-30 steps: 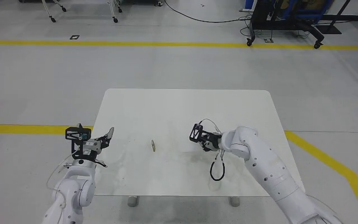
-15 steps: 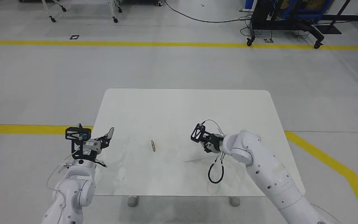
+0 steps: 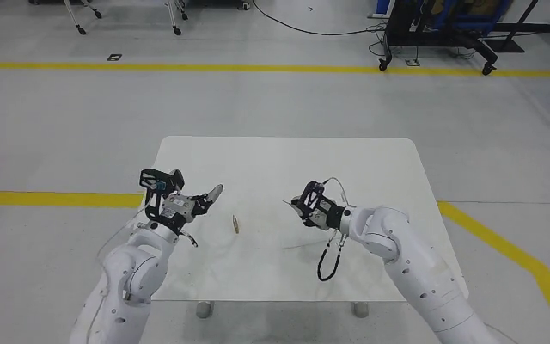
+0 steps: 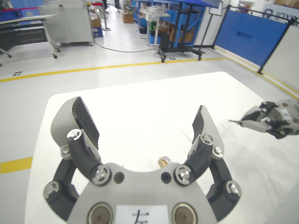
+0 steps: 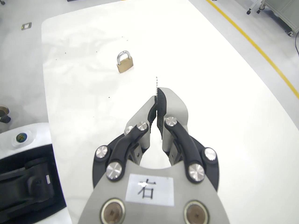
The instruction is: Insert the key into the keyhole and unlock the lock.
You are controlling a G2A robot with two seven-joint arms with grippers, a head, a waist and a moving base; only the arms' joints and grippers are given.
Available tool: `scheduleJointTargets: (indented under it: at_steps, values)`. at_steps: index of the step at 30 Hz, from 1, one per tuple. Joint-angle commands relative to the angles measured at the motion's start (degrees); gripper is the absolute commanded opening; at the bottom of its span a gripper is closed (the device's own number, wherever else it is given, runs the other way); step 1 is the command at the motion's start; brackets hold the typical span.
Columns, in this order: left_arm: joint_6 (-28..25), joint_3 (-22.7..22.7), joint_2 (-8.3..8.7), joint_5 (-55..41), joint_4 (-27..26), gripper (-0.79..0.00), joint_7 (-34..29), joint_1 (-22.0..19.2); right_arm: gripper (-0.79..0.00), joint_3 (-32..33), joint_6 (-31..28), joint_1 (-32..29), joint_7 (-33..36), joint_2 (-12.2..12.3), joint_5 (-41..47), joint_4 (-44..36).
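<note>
the lock (image 3: pixel 234 224) sits on the table (image 3: pixel 284 155), a bit left of the middle and a bit nearer the robot than the far edge. the left gripper (image 3: pixel 210 194) is over the table on the lock's left side, near it but not touching, with its two fingers wide apart. the right gripper (image 3: pixel 296 205) is on the lock's right side, a bit further off. the key (image 5: pixel 156 83) sticks out from its pressed-together fingers and points toward the lock

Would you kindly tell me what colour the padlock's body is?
Brass-gold; the padlock shows best in the right wrist view.
</note>
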Motion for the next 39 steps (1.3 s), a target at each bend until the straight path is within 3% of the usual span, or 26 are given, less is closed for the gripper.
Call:
scheduleJointTargets:
  at_steps: [1, 6, 8, 12, 16, 18, 22, 24, 28, 33, 38, 39]
  values:
    - [0.3, -0.1, 0.0, 0.1, 0.0, 0.0, 1.4, 0.2, -0.785, -0.1, 1.8, 0.0, 0.8, 0.0, -0.9, 0.0]
    - [-1.6, 0.9, -0.11, -2.6, -0.3, 0.0, 1.5, 0.6, -0.785, -0.1, 1.8, 0.0, 0.8, 0.0, -0.9, 0.0]
    - [-7.6, 1.3, -0.49, -19.7, 1.0, 0.0, 1.5, 0.9, -0.785, -0.6, -0.2, -0.5, 0.6, -0.1, 2.2, 0.9]
    - [-10.3, 1.4, -0.6, -35.5, 4.9, 0.0, -4.8, -1.4, -0.785, 0.5, -7.4, 0.9, 3.1, 0.1, 13.9, 4.5]
    - [-13.7, 4.1, -0.91, -56.6, 11.5, 0.0, -15.3, -6.8, -0.785, 2.0, -15.9, 1.8, 6.7, 0.7, 26.4, 6.8]
    - [-15.0, 6.7, -1.08, -68.7, 14.6, 0.0, -24.3, -9.7, -0.785, 2.6, -20.5, 2.1, 8.6, 1.2, 34.6, 8.9]
    - [-10.2, 10.4, -1.42, -86.6, 24.0, 0.0, -40.2, -17.2, -0.785, 2.2, -25.6, 3.6, 15.4, 2.4, 53.2, 12.7]
    - [-7.6, 12.2, -1.61, -87.3, 27.7, 0.0, -44.6, -21.2, -0.785, 1.6, -25.4, 4.5, 20.0, 3.3, 61.7, 13.6]
    - [-10.1, 14.1, -1.7, -87.1, 30.7, 0.0, -52.7, -25.9, -0.785, -1.0, -22.9, 5.9, 22.5, 5.3, 71.9, 13.3]
    - [-15.0, 17.8, -1.98, -79.9, 32.9, 0.0, -55.5, -29.0, -0.785, -6.1, -16.0, 9.0, 29.4, 7.6, 82.8, 13.5]
    - [-20.1, 20.3, -2.18, -80.4, 34.2, 0.0, -57.9, -29.8, -0.785, -10.8, -9.7, 13.6, 35.6, 8.7, 88.1, 16.8]
    - [-20.3, 20.7, -2.18, -80.4, 34.2, -0.203, -57.7, -30.0, -0.785, -11.6, -9.2, 14.4, 36.1, 8.7, 88.5, 17.5]
